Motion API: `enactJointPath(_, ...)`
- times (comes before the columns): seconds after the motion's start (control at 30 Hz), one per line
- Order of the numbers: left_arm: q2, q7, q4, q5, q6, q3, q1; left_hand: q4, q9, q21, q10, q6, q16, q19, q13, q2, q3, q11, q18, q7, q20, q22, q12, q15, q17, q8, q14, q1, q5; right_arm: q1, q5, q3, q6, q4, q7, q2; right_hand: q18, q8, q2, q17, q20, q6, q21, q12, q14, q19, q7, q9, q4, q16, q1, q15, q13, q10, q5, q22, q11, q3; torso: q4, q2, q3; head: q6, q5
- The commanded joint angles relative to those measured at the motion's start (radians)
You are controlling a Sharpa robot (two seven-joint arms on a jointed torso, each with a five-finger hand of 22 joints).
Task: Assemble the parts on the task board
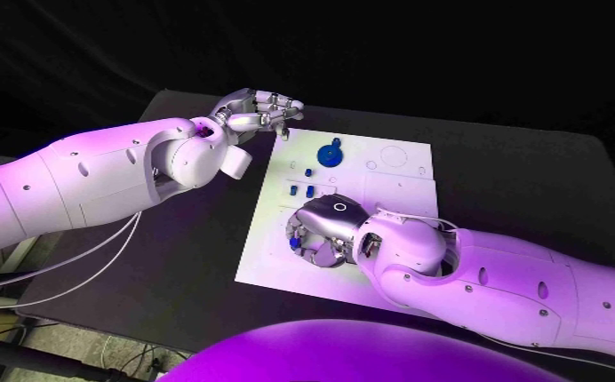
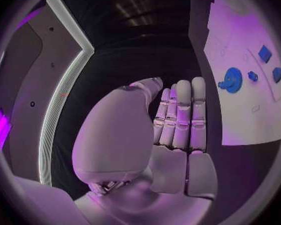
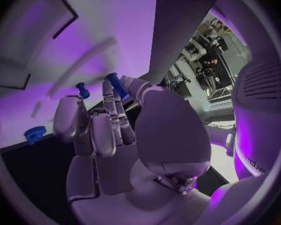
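A black table [image 1: 513, 178] fills the scene, with white cables [image 1: 77, 262] hanging beside it.

White task board [image 1: 385, 188]; blue parts [image 1: 331, 153]

table [image 1: 513, 169]: black | board [image 1: 385, 188]: white plate lying flat on table, mid-table | blue parts on board: round one [image 1: 331, 153] near its far edge, small ones [image 1: 302, 190] nearer centre-left

I see the white task board [image 1: 397, 188] mid-frame, blue round part [image 1: 332, 153] at its upper left, small blue parts [image 1: 301, 191] below it.
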Motion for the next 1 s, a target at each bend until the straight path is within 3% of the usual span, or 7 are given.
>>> enactJointPath(0.03,0.002,0.003,0.002,0.006,0.017,0.001,0.0,0.0,0.001,-0.005,-0.006,-0.004,-0.004,0.005,0.001,0.0,0.004,-0.002,0.006,0.0,0.001,-0.001,0.002,-0.001,-0.001,0.006,-0.003,-0.011,0.003,-0.002,-0.022,0.0,0.011,0.001,-0.01,0.0,-0.005,-0.021,-0.008,-0.001,0.01,-0.033,-0.006,-0.008,0.03,0.0,0.004,-0.008,0.006,0.003,-0.02,0.008,0.0,-0.02,0.002,-0.002,0.004,-0.017,-0.0007,0.0,0.0001,0.0,-0.001)
enactJointPath(0.33,0.001,0.001,0.001,0.006,0.02,0.001,0.0,0.0,0.001,-0.005,-0.006,-0.004,-0.004,0.005,0.001,0.0,0.004,-0.002,0.006,0.0,0.001,-0.001,0.002,-0.001,-0.001,0.006,-0.003,-0.011,0.003,-0.005,-0.022,0.0,-0.101,0.03,-0.012,-0.035,0.002,-0.073,-0.025,-0.034,0.013,-0.125,-0.031,-0.002,0.02,-0.011,0.003,-0.027,0.016,-0.008,-0.024,0.007,0.003,-0.061,0.005,-0.015,0.0,-0.065,-0.0005,0.0,0.0017,0.0,-0.005)
enactJointPath(0.43,0.001,0.001,-0.001,0.006,0.021,0.001,0.0,0.0,0.001,-0.005,-0.006,-0.004,-0.004,0.005,0.001,0.0,0.004,-0.002,0.006,0.0,0.001,-0.001,0.002,-0.001,-0.001,0.006,-0.003,-0.011,0.003,-0.005,-0.004,0.003,-0.166,0.056,0.007,-0.064,0.003,-0.095,-0.026,-0.05,0.006,-0.167,-0.043,0.014,0.017,-0.014,-0.01,-0.032,0.03,-0.015,-0.025,-0.001,0.008,-0.076,0.009,-0.02,-0.009,-0.115,-0.0017,-0.001,0.001,0.001,-0.008)
enactJointPath(0.6,0.0,0.0,-0.002,0.006,0.023,0.0,0.0,0.0,0.001,-0.005,-0.006,-0.004,-0.004,0.005,0.001,0.0,0.004,-0.002,0.006,0.0,0.001,-0.001,0.002,-0.001,-0.001,0.006,-0.003,-0.011,0.003,0.004,0.085,0.017,-0.28,0.121,0.065,-0.146,-0.001,-0.083,-0.011,-0.033,0.001,-0.144,-0.029,0.052,0.024,-0.003,-0.006,-0.023,0.04,-0.006,-0.008,-0.006,0.023,-0.048,0.015,-0.008,-0.014,-0.151,-0.0038,-0.002,0.0007,0.011,-0.021)
enactJointPath(0.77,0.0,0.0,-0.003,0.007,0.024,-0.001,-0.001,-0.001,0.002,-0.007,-0.008,-0.004,-0.005,0.006,0.001,0.0,0.004,-0.002,0.006,0.0,0.001,-0.002,0.005,-0.001,-0.002,0.007,-0.003,-0.013,0.003,0.044,0.334,0.024,-0.245,0.157,0.07,-0.259,-0.009,-0.022,0.005,0.013,-0.004,-0.032,0.012,0.146,0.037,0.023,-0.012,0.001,0.049,0.017,0.012,-0.014,0.072,0.077,0.016,0.024,-0.026,-0.158,-0.0046,-0.005,-0.0006,0.021,-0.055)
enactJointPath(0.9,-0.002,0.001,0.0,0.008,0.021,-0.002,-0.001,-0.001,0.002,-0.007,-0.008,-0.004,-0.005,0.006,0.001,0.0,0.004,-0.002,0.006,0.0,0.001,-0.002,0.005,-0.001,-0.002,0.007,-0.003,-0.013,0.003,0.073,0.498,0.025,-0.179,0.162,0.041,-0.369,-0.018,0.014,0.004,0.053,-0.028,0.011,0.051,0.275,0.046,0.045,-0.042,0.023,0.084,0.036,-0.029,-0.04,0.175,0.156,0.034,0.054,-0.057,-0.195,-0.0139,-0.009,-0.0036,0.027,-0.092)
enactJointPath(1.0,-0.003,0.004,0.004,0.008,0.02,-0.002,-0.001,-0.001,0.002,-0.007,-0.008,-0.004,-0.005,0.006,0.001,0.0,0.004,-0.002,0.006,0.0,0.001,-0.002,0.005,-0.001,-0.002,0.007,-0.003,-0.014,0.003,0.082,0.554,0.022,-0.148,0.17,0.013,-0.444,-0.029,0.05,0.011,0.113,-0.041,0.004,0.101,0.59,0.057,0.072,-0.058,0.068,0.127,0.062,-0.044,-0.05,0.504,0.114,0.054,0.094,-0.069,-0.245,-0.0194,-0.011,-0.0043,0.031,-0.115)
